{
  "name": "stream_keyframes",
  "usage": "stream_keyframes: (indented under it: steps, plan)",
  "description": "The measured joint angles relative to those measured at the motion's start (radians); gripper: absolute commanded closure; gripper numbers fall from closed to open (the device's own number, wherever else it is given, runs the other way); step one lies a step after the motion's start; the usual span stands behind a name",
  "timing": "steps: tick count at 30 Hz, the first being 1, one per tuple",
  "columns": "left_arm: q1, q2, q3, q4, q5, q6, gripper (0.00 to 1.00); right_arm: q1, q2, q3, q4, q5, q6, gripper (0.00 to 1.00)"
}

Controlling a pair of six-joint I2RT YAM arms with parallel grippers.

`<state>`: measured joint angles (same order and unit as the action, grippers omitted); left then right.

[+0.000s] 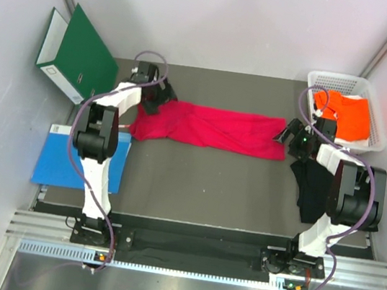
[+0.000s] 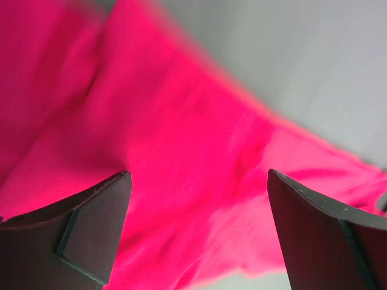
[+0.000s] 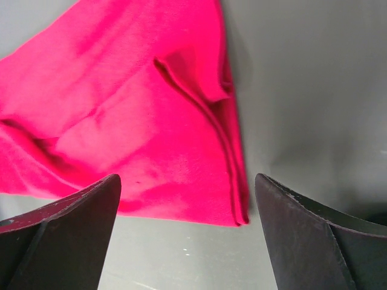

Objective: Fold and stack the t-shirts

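Note:
A crimson red t-shirt (image 1: 214,128) lies as a long folded band across the back of the dark mat. My left gripper (image 1: 156,100) hovers over its left end. In the left wrist view that gripper (image 2: 198,175) is open, with the red cloth (image 2: 181,133) below the fingers and nothing between them. My right gripper (image 1: 285,134) is at the shirt's right end. Seen from the right wrist, this gripper (image 3: 188,178) is also open, above the shirt's folded corner (image 3: 181,151). A black t-shirt (image 1: 310,192) lies crumpled beside the right arm. An orange t-shirt (image 1: 347,113) sits in the basket.
A white plastic basket (image 1: 379,129) stands at the back right corner. A green binder (image 1: 83,55) leans against the left wall. A flat blue binder (image 1: 57,157) lies at the mat's left edge. White walls close in on both sides.

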<state>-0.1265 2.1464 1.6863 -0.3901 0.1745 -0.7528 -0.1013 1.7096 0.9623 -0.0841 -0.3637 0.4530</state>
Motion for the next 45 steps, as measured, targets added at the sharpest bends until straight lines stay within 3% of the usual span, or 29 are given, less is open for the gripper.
stream_keyframes:
  steps: [4,10,20,23,24,26,28,33,36,40,45]
  plan:
    - [-0.001,-0.156,-0.192,-0.008,-0.011,0.011,0.02,0.002,-0.001,0.0,-0.014,0.04,-0.017,0.1]
    - [-0.01,-0.322,-0.32,0.018,-0.037,0.028,0.02,0.031,0.015,0.007,-0.015,0.098,-0.026,0.15]
    - [-0.031,-0.369,-0.495,0.019,-0.175,0.052,0.03,0.072,0.061,0.049,0.01,0.16,-0.025,0.18]
    - [-0.031,-0.411,-0.515,-0.003,-0.256,0.074,0.03,0.073,0.061,0.049,0.011,0.163,-0.028,0.3]
    - [-0.031,-0.427,-0.515,-0.006,-0.284,0.081,0.03,0.075,0.062,0.048,0.011,0.163,-0.03,0.4]
    - [-0.03,-0.456,-0.512,-0.012,-0.333,0.095,0.03,0.08,0.067,0.047,0.013,0.162,-0.035,0.42]
    - [-0.03,-0.469,-0.502,-0.025,-0.378,0.101,0.03,0.084,0.073,0.047,0.014,0.161,-0.036,0.5]
    - [-0.03,-0.461,-0.493,-0.054,-0.451,0.111,0.03,0.084,0.081,0.047,0.018,0.158,-0.045,0.81]
    - [-0.029,-0.428,-0.484,-0.055,-0.464,0.114,0.04,0.084,0.082,0.047,0.018,0.156,-0.051,0.91]
    - [-0.029,-0.355,-0.481,-0.053,-0.462,0.12,0.09,0.084,0.081,0.047,0.022,0.153,-0.055,0.94]
    - [-0.029,-0.324,-0.476,-0.036,-0.457,0.123,0.37,0.084,0.081,0.046,0.025,0.153,-0.061,0.94]
